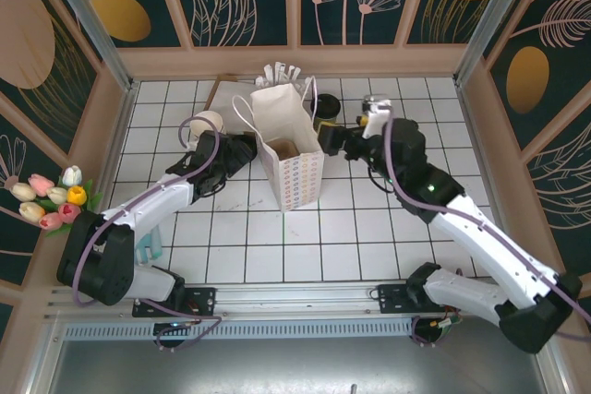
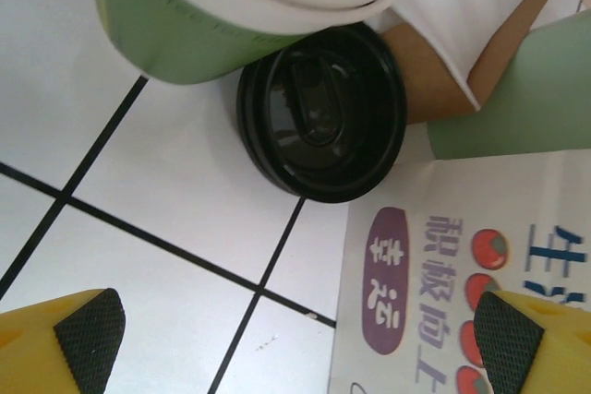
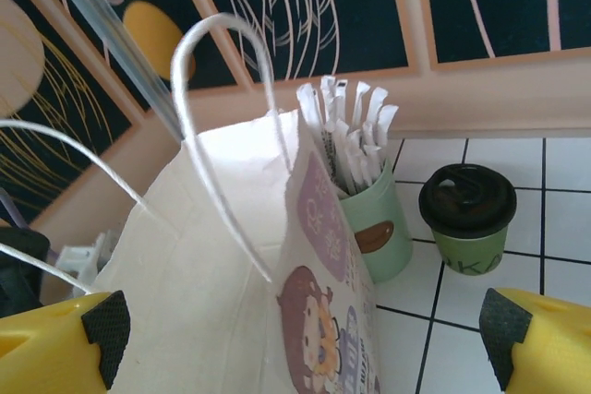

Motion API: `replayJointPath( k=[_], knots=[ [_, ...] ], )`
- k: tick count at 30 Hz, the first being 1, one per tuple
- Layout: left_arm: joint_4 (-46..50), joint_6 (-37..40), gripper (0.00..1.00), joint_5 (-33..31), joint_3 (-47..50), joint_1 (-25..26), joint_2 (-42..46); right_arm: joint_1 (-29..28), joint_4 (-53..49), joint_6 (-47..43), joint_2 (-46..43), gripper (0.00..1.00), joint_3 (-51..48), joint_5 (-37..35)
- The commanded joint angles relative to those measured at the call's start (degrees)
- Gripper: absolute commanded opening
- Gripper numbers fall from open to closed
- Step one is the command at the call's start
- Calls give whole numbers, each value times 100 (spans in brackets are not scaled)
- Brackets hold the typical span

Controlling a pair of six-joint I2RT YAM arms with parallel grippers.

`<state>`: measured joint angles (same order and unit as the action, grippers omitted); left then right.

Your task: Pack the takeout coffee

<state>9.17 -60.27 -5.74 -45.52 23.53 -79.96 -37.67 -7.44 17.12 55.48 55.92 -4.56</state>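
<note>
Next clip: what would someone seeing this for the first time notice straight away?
A white paper bag with looped handles stands open at mid-table. The left gripper and the right gripper flank it, both with jaws open. Behind the bag, near the back wall, the dark-green coffee cup with its black lid stands upright beside a pale-green holder of wrapped straws.

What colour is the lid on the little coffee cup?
The lid is black, on a green cup; clearest in the right wrist view.
</note>
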Motion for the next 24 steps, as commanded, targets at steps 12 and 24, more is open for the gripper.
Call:
replayJointPath(
  k=[12, 24],
  knots=[
    [243, -391, 98, 37, 147, 294, -303, 2234, 1156, 2634, 786, 94, -1683, 2601],
    [-228, -717, 98, 56, 224, 424, -870, 2020, 2836, 4605, 2590, 91, -2062, 3821]
  ],
)
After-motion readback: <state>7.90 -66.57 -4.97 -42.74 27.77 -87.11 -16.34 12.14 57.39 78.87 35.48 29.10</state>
